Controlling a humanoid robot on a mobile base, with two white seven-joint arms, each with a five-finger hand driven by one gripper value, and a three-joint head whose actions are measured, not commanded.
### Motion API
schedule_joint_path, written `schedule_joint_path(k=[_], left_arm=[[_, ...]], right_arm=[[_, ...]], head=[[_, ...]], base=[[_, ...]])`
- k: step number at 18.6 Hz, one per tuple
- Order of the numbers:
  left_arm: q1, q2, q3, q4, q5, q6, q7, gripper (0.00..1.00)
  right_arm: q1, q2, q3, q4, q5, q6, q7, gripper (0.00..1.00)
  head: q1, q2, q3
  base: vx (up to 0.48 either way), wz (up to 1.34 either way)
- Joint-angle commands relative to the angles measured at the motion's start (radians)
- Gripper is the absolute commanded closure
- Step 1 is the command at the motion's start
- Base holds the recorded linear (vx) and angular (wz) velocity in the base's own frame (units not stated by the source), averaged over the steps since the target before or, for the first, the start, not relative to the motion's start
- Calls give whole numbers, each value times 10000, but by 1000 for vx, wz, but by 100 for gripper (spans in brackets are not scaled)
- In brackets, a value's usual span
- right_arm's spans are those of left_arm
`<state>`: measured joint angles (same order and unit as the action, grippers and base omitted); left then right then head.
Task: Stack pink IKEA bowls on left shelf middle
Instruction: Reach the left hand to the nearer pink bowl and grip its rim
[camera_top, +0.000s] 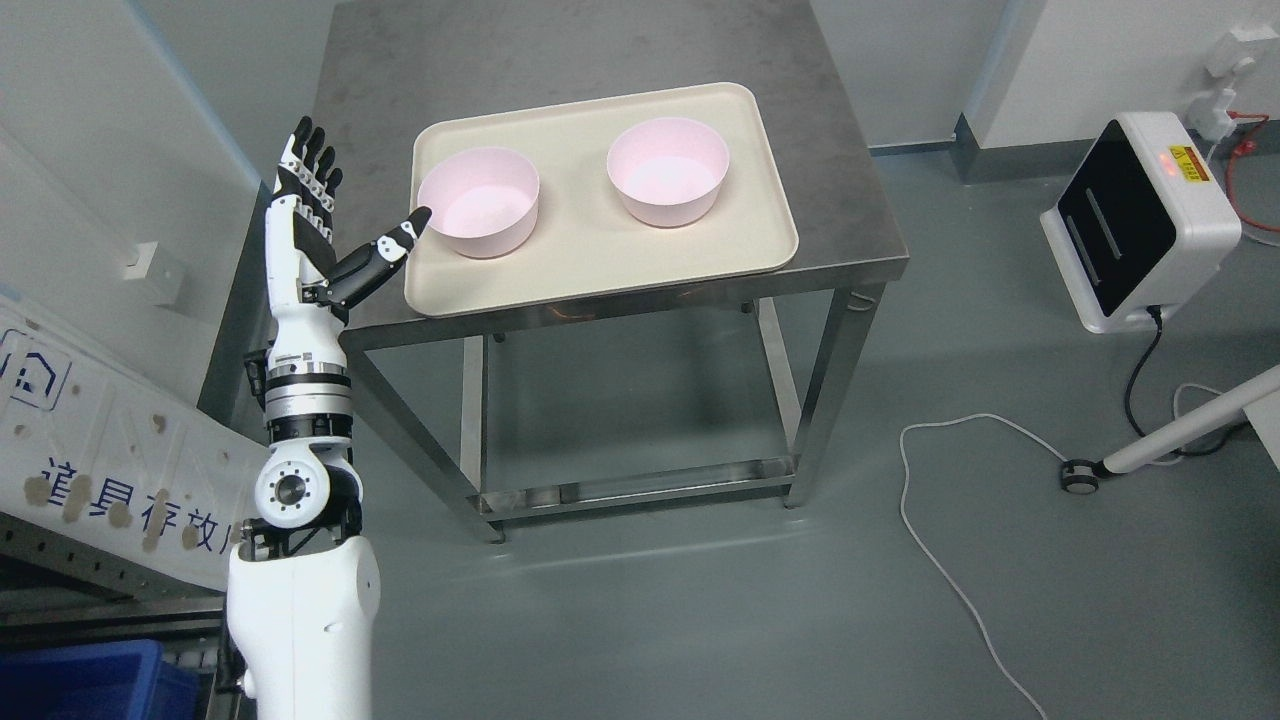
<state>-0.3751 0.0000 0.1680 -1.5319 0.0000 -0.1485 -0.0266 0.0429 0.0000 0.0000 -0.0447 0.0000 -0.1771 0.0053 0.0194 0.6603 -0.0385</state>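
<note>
Steel surface (600, 60) on a metal frame, grey floor beneath. On it a cream tray (600, 255), long axis running left-right, slightly skewed, its near left corner close to the surface's front edge.

Two pink bowls on the tray, both upright, mouths up, round so no long axis to note. Left bowl (479, 201) sits in the tray's left half; right bowl (668, 171) in the right half, a little farther back. Bowls well apart, not stacked, bare tray between them.

Left hand (318, 235) raised at the surface's left edge, palm toward the tray. Fingers (310, 165) extended upward and spread, holding nothing. Thumb (390, 250) points out toward the left bowl, tip just beside its rim; contact cannot be told. Nothing stands between hand and bowl.

Surroundings: white box with a black panel (1135, 220) on the floor to the right, a white cable (950, 560) looping over the floor, a blue bin (80, 680) at lower left, a white printed panel (90, 440) on the left.
</note>
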Motion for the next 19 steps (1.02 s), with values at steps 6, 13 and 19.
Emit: schedule_joint_path(k=[6, 13, 19], left_arm=[[-2397, 1529, -558, 2873, -581, 196, -1523, 1], [-3903, 3237, -1878, 6130, -2500, 456, -3091, 6], [-3919, 3267, -1819, 6375, -2454, 917, -3830, 17]], right_arm=[[0, -175, -107, 2, 77, 7, -7, 0], [0, -175, -107, -13, 77, 7, -7, 0], [0, -175, -107, 2, 77, 7, -7, 0]], head=[[0, 0, 0], [0, 0, 0], [0, 0, 0]], base=[[19, -80], [3, 8], [22, -58]])
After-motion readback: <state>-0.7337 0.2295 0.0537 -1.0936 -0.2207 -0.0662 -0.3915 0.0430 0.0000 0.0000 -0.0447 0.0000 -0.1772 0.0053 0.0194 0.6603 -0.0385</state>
